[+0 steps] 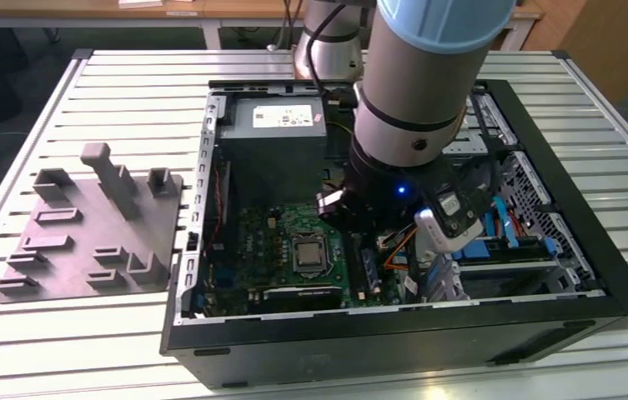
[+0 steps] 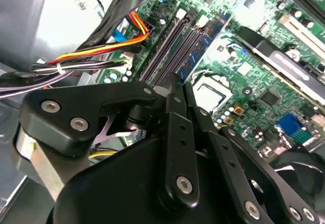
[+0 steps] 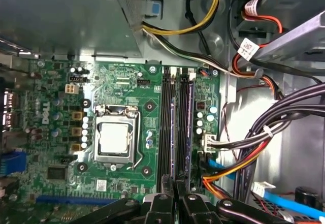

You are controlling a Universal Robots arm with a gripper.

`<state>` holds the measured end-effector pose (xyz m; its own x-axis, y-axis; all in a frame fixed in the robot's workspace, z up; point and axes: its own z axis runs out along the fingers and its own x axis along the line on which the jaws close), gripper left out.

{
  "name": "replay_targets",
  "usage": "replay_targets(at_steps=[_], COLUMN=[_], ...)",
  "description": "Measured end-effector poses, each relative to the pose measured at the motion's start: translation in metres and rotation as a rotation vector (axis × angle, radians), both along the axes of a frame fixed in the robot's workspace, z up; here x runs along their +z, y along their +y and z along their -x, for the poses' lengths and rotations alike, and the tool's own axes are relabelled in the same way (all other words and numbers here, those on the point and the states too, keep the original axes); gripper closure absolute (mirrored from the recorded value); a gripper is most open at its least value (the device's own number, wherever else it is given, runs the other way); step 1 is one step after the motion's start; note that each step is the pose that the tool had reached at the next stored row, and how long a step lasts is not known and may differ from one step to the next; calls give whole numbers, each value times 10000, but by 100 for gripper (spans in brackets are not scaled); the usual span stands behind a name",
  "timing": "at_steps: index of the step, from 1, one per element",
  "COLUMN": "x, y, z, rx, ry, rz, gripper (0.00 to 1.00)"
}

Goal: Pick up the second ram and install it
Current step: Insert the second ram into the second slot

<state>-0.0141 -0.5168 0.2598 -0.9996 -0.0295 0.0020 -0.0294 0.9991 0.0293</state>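
Note:
My gripper [image 3: 175, 196] hangs inside the open computer case [image 1: 580, 275], right over the black memory slots [image 3: 165, 132] of the green motherboard [image 3: 56, 148]. Its black fingers [image 2: 173, 89] are pressed close together, shut on the second ram [image 2: 202, 49]. The ram is a thin dark strip with small chips. In the first wrist view the second ram [image 3: 176, 132] appears edge-on, lined up along a middle slot. I cannot tell whether it sits fully down in the slot. In the exterior view the arm's wrist [image 1: 403, 167] hides the fingers.
The CPU socket [image 3: 116, 141] lies beside the slots. Bundled cables [image 3: 244, 153] and drive bays crowd the other side. The grey power supply [image 1: 274, 133] stands at the case's back. A grey fixture block [image 1: 91, 225] rests on the slatted table at the exterior view's left.

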Motion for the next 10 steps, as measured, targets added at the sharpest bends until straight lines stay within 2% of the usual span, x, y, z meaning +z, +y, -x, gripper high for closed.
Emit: replay_targets(at_steps=[3,7,10], x=[-46,-97,-125], y=[25,39,66], z=[2,6,6], rx=[-118,-521,-528], ry=[0,0,0], rz=[-1,1,1], gripper=[86,86,86])
